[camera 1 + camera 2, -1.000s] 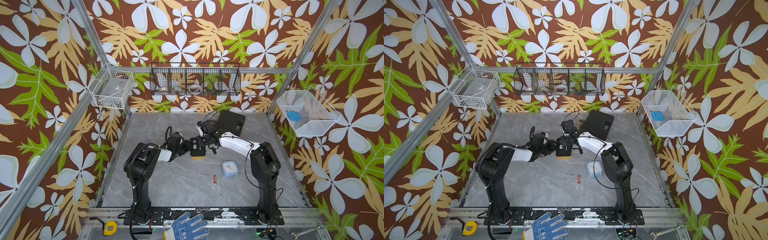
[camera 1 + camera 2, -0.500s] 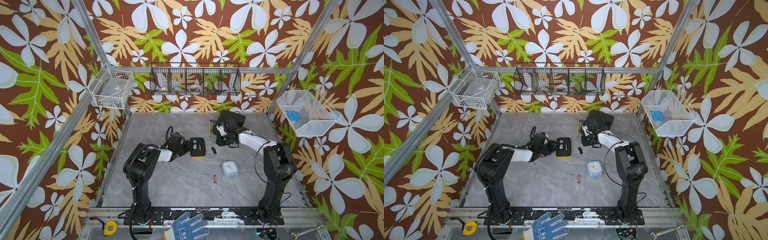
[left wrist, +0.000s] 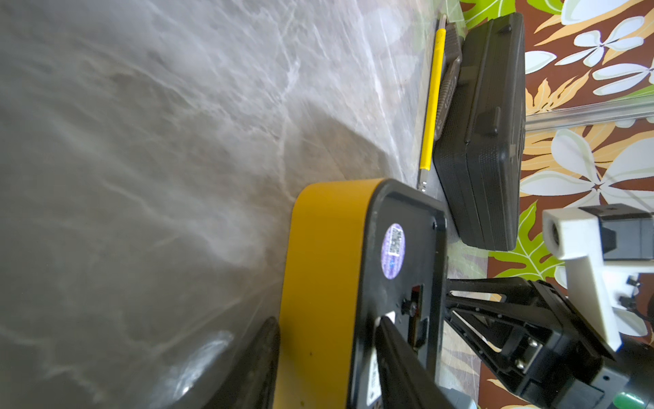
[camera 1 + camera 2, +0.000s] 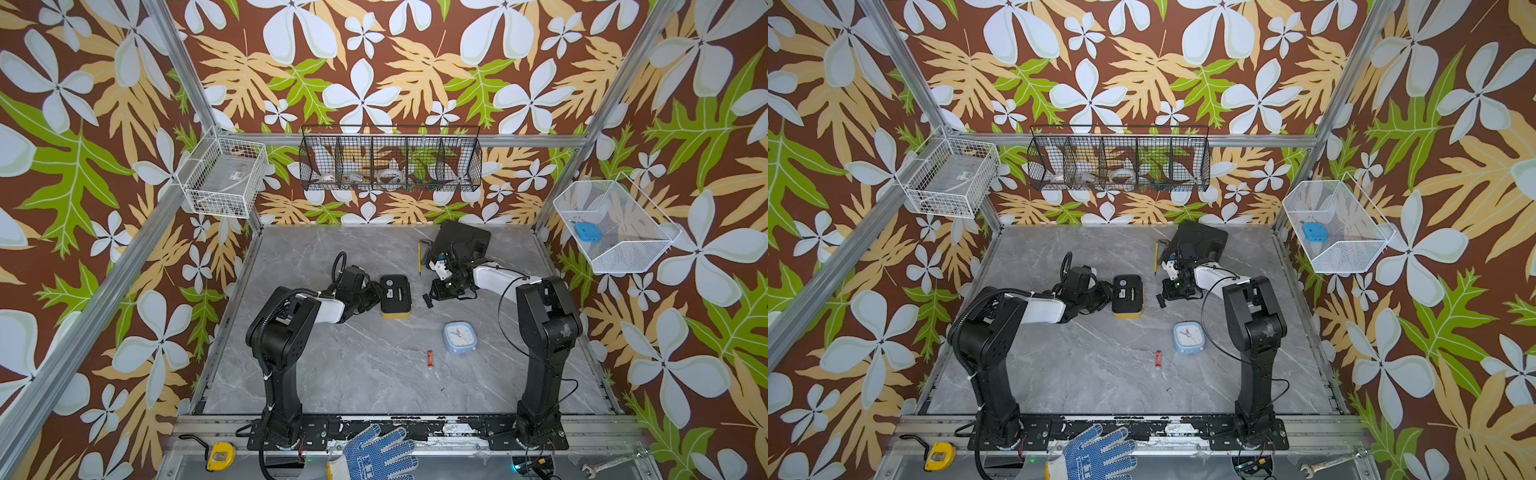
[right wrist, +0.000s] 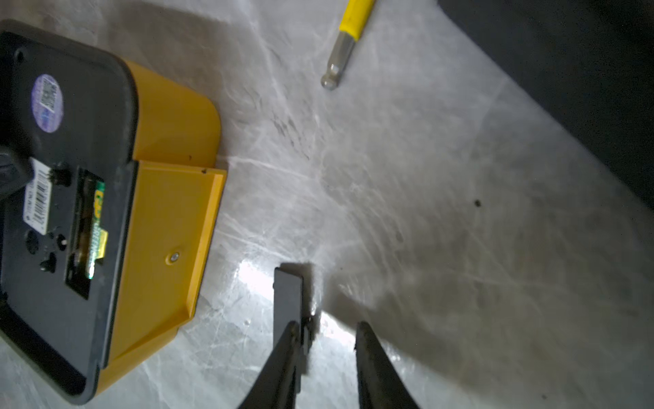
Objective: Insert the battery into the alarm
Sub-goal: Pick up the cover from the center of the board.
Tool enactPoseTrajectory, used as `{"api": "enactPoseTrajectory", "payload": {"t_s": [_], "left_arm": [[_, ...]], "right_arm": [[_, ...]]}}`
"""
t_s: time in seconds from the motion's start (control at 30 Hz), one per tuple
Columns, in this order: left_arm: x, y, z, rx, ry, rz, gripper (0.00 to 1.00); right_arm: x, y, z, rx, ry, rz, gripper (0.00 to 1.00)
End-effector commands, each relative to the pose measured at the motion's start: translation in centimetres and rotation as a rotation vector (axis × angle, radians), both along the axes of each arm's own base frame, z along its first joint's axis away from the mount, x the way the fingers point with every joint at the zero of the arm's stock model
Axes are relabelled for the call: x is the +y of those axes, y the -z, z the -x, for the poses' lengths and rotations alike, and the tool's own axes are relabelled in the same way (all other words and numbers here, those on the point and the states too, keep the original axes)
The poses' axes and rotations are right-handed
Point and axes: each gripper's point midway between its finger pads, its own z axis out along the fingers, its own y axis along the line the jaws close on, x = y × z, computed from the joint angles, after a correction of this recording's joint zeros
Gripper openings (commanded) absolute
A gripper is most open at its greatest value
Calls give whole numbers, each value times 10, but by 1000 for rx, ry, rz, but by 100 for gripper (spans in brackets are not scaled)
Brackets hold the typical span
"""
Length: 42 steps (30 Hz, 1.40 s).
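Seems past seating: green GP battery (image 5: 93, 219) down in the open bay of the yellow alarm (image 5: 170, 212), left fingers (image 3: 396, 354) pinching it on the counter (image 5: 424, 212). By the loose black cover (image 5: 288, 294), right fingers (image 5: 375, 364) spread. Next, probably: pinch cover, snap on.

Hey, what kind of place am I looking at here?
Probably a robotics lab test cell: two robot arms bolted to a front rail, an aluminium frame with patterned walls, and a tape measure and wrench out front.
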Motion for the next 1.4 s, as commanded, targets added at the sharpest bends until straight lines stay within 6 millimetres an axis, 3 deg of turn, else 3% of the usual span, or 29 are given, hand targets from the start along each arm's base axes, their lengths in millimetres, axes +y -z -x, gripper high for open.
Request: {"api": "enactPoseTrajectory", "payload": {"t_s": [0.0, 0.63, 1.37], "left_arm": [[13, 36, 26, 148, 5, -99, 46], [14, 40, 27, 158, 6, -105, 46], [16, 41, 28, 165, -1, -113, 46]], "right_arm": [[4, -1, 2, 2, 0, -25, 30], [8, 10, 10, 52, 1, -51, 21], [7, 11, 20, 73, 7, -65, 0]]}}
